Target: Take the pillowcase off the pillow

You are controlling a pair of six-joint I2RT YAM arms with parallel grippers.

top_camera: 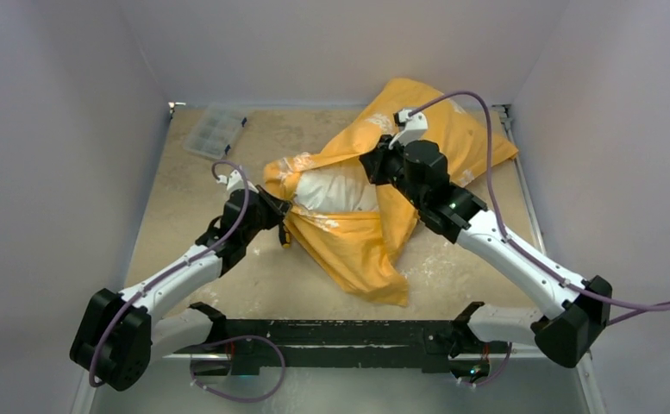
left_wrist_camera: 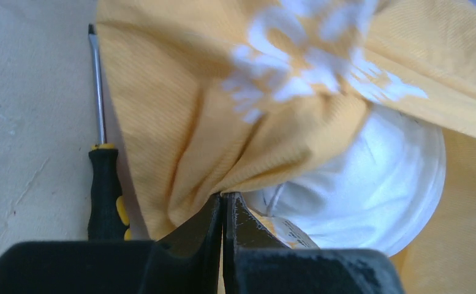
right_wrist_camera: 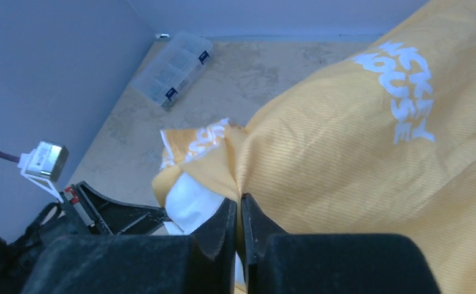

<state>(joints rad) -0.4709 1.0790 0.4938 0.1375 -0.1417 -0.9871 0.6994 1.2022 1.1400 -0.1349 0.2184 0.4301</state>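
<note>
The orange-yellow pillowcase (top_camera: 374,233) lies rumpled across the table's middle, with white lettering (right_wrist_camera: 407,92). Its open mouth shows the white pillow (top_camera: 335,190), most of which is still inside and hidden. My left gripper (top_camera: 284,209) is shut on the pillowcase's left edge; in the left wrist view (left_wrist_camera: 224,199) its jaws pinch a fold of the cloth (left_wrist_camera: 180,122) beside the pillow (left_wrist_camera: 370,190). My right gripper (top_camera: 374,164) is shut on the pillowcase at the mouth's right side; in the right wrist view (right_wrist_camera: 239,202) cloth (right_wrist_camera: 345,177) runs between its jaws, with the pillow (right_wrist_camera: 189,199) to the left.
A clear plastic compartment box (top_camera: 214,131) sits at the back left. A black-and-yellow screwdriver (left_wrist_camera: 103,184) lies on the table just left of the pillowcase. Grey walls enclose the table on three sides. A black bar (top_camera: 331,332) runs along the near edge.
</note>
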